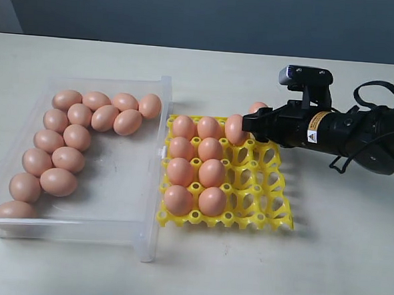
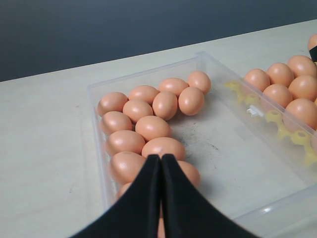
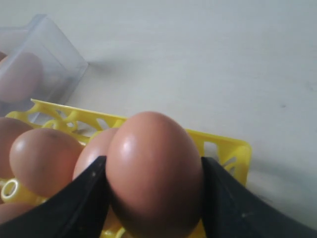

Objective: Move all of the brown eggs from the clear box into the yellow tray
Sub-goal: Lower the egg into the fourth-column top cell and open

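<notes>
My right gripper [image 1: 247,122] is shut on one brown egg [image 3: 151,144], a finger on each side. The egg's top peeks above the fingers [image 1: 257,108] over the back right part of the yellow tray [image 1: 261,191]. Several brown eggs [image 1: 197,164] fill the tray's two left columns, and one more [image 1: 235,128] sits in the back row just left of the fingertips. The clear box [image 1: 151,185] on the left holds several eggs [image 1: 67,136] along its back and left walls. My left gripper [image 2: 161,157] hangs shut and empty over those eggs [image 2: 148,126]; the exterior view does not show it.
The box's right wall stands against the tray's left edge [image 1: 164,165]. Pale table [image 1: 324,262] lies around both. The right arm's black body and cables [image 1: 365,134] reach in from the right over the table beside the tray.
</notes>
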`<action>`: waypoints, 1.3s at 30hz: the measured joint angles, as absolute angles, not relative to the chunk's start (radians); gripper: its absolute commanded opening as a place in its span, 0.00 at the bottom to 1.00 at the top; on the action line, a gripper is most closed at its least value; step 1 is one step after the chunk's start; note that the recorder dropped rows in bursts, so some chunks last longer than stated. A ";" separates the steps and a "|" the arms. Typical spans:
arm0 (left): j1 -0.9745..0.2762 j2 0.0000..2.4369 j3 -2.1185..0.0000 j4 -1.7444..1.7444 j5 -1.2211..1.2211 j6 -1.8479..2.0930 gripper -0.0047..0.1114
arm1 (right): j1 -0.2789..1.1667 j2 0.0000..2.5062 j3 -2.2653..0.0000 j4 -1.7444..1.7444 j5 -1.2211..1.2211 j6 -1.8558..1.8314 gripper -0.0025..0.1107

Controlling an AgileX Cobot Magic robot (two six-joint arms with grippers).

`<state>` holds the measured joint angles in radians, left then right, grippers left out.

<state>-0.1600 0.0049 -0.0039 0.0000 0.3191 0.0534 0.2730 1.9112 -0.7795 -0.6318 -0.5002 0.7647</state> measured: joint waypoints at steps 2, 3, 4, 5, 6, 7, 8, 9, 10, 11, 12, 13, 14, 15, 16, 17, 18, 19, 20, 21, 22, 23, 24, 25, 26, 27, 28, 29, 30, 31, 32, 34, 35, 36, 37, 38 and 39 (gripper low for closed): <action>-0.160 0.005 -0.004 0.000 0.319 0.053 0.04 | 0.273 1.911 -0.780 -0.632 -0.500 0.763 0.17; -0.160 0.005 -0.004 0.000 0.319 0.053 0.04 | 0.273 1.911 -0.780 -0.632 -0.500 0.763 0.21; -0.160 0.005 -0.004 0.000 0.319 0.053 0.04 | 0.273 1.911 -0.780 -0.632 -0.500 0.761 0.24; -0.160 0.005 -0.004 0.000 0.319 0.053 0.04 | 0.273 1.911 -0.780 -0.635 -0.500 0.761 0.26; -0.160 0.005 -0.004 0.000 0.319 0.053 0.04 | 0.273 1.911 -0.780 -0.640 -0.500 0.759 0.28; -0.160 0.005 -0.004 0.000 0.319 0.053 0.04 | 0.273 1.911 -0.780 -0.643 -0.500 0.759 0.28; -0.160 0.005 -0.004 0.000 0.319 0.053 0.04 | 0.273 1.911 -0.780 -0.647 -0.500 0.759 0.29; -0.160 0.005 -0.004 0.000 0.319 0.053 0.04 | 0.273 1.911 -0.780 -0.650 -0.500 0.759 0.29; -0.160 0.005 -0.004 0.000 0.319 0.053 0.04 | 0.273 1.911 -0.780 -0.651 -0.502 0.759 0.29; -0.160 0.005 -0.004 0.000 0.319 0.053 0.04 | 0.273 1.911 -0.780 -0.654 -0.502 0.759 0.29; -0.160 0.005 -0.004 0.000 0.319 0.053 0.04 | 0.273 1.911 -0.780 -0.656 -0.502 0.759 0.29; -0.160 0.005 -0.004 0.000 0.319 0.053 0.04 | 0.273 1.911 -0.780 -0.656 -0.504 0.759 0.29; -0.160 0.005 -0.004 0.000 0.319 0.053 0.04 | 0.273 1.911 -0.780 -0.658 -0.504 0.755 0.29; -0.160 0.005 -0.004 0.000 0.319 0.053 0.04 | 0.273 1.911 -0.780 -0.658 -0.506 0.745 0.29; -0.160 0.005 -0.004 0.000 0.319 0.053 0.04 | 0.273 1.911 -0.780 -0.658 -0.506 0.738 0.29; -0.160 0.005 -0.004 0.000 0.319 0.053 0.04 | 0.273 1.911 -0.780 -0.660 -0.506 0.730 0.31; -0.160 0.005 -0.004 0.000 0.319 0.053 0.04 | 0.273 1.911 -0.780 -0.660 -0.506 0.725 0.32; -0.160 0.005 -0.004 0.000 0.319 0.053 0.04 | 0.273 1.911 -0.780 -0.661 -0.506 0.720 0.35; -0.160 0.005 -0.004 0.000 0.319 0.053 0.04 | 0.273 1.909 -0.780 -0.661 -0.506 0.714 0.38; -0.160 0.005 -0.004 0.000 0.319 0.053 0.04 | 0.273 1.907 -0.780 -0.661 -0.506 0.701 0.42; -0.160 0.005 -0.004 0.000 0.319 0.053 0.04 | 0.273 1.905 -0.780 -0.661 -0.506 0.692 0.45; -0.160 0.005 -0.004 0.000 0.319 0.053 0.04 | 0.273 1.901 -0.780 -0.661 -0.506 0.683 0.48; -0.160 0.005 -0.004 0.000 0.319 0.053 0.04 | 0.273 1.897 -0.780 -0.661 -0.506 0.675 0.49; -0.160 0.005 -0.004 0.000 0.319 0.053 0.04 | 0.273 1.892 -0.780 -0.661 -0.506 0.673 0.49; -0.160 0.005 -0.004 0.000 0.319 0.053 0.04 | 0.273 1.890 -0.780 -0.661 -0.506 0.669 0.49; -0.160 0.005 -0.004 0.000 0.319 0.053 0.04 | 0.273 1.889 -0.780 -0.661 -0.506 0.667 0.49; -0.160 0.005 -0.004 0.000 0.319 0.053 0.04 | 0.273 1.889 -0.780 -0.661 -0.506 0.664 0.49; -0.160 0.005 -0.004 0.000 0.319 0.053 0.04 | 0.273 1.889 -0.780 -0.661 -0.506 0.662 0.49; -0.160 0.005 -0.004 0.000 0.319 0.053 0.04 | 0.273 1.889 -0.780 -0.661 -0.506 0.662 0.49; -0.160 0.005 -0.004 0.000 0.319 0.053 0.04 | 0.273 1.889 -0.780 -0.661 -0.504 0.662 0.49; -0.160 0.005 -0.004 0.000 0.319 0.053 0.04 | 0.273 1.889 -0.780 -0.661 -0.504 0.662 0.49; -0.160 0.005 -0.004 0.000 0.319 0.053 0.04 | 0.273 1.889 -0.780 -0.661 -0.504 0.662 0.49; -0.160 0.005 -0.004 0.000 0.319 0.053 0.04 | 0.273 1.889 -0.780 -0.661 -0.504 0.662 0.49; -0.160 0.005 -0.004 0.000 0.319 0.053 0.04 | 0.273 1.889 -0.780 -0.661 -0.504 0.660 0.49; -0.160 0.005 -0.004 0.000 0.319 0.053 0.04 | 0.273 1.889 -0.780 -0.661 -0.504 0.660 0.49; -0.160 0.005 -0.004 0.000 0.319 0.053 0.04 | 0.273 1.889 -0.780 -0.661 -0.504 0.660 0.49; -0.160 0.005 -0.004 0.000 0.319 0.053 0.04 | 0.273 1.889 -0.780 -0.661 -0.504 0.658 0.49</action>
